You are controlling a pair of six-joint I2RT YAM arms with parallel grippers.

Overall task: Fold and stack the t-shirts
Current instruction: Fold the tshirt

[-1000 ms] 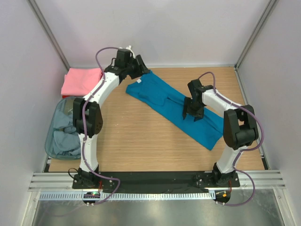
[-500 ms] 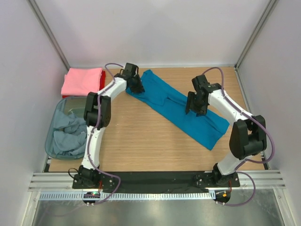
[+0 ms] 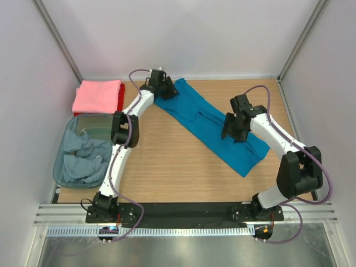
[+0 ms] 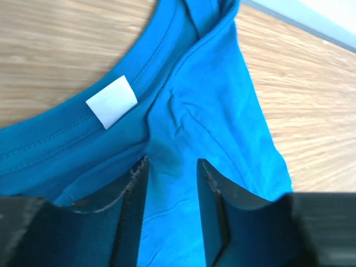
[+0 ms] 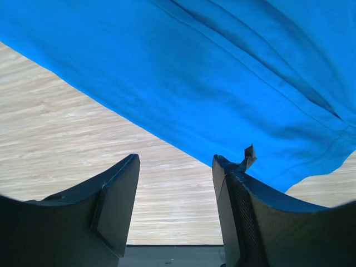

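Observation:
A teal blue t-shirt (image 3: 200, 119) lies folded into a long strip, slanting from the back middle of the table to the right front. My left gripper (image 3: 165, 89) hovers low over its collar end. Its jaws stand apart, with flat teal cloth (image 4: 222, 100) showing between them and the white neck label (image 4: 111, 101) just ahead; the left gripper (image 4: 172, 161) pinches nothing that I can see. My right gripper (image 3: 232, 132) is open over the strip's middle. Bare wood shows between the fingers of the right gripper (image 5: 176, 158), and the shirt's edge (image 5: 211, 72) lies just past the tips.
A folded pink t-shirt (image 3: 98, 95) rests on a red one (image 3: 122, 93) at the back left corner. In front of them a translucent bin (image 3: 60, 169) holds crumpled pale grey-blue shirts (image 3: 83, 158). White walls stand close on three sides.
My left gripper came forward from the back wall onto the collar end, narrowed, then widened again. The shirt's collar end slid right and back. My right gripper drifted slightly right.

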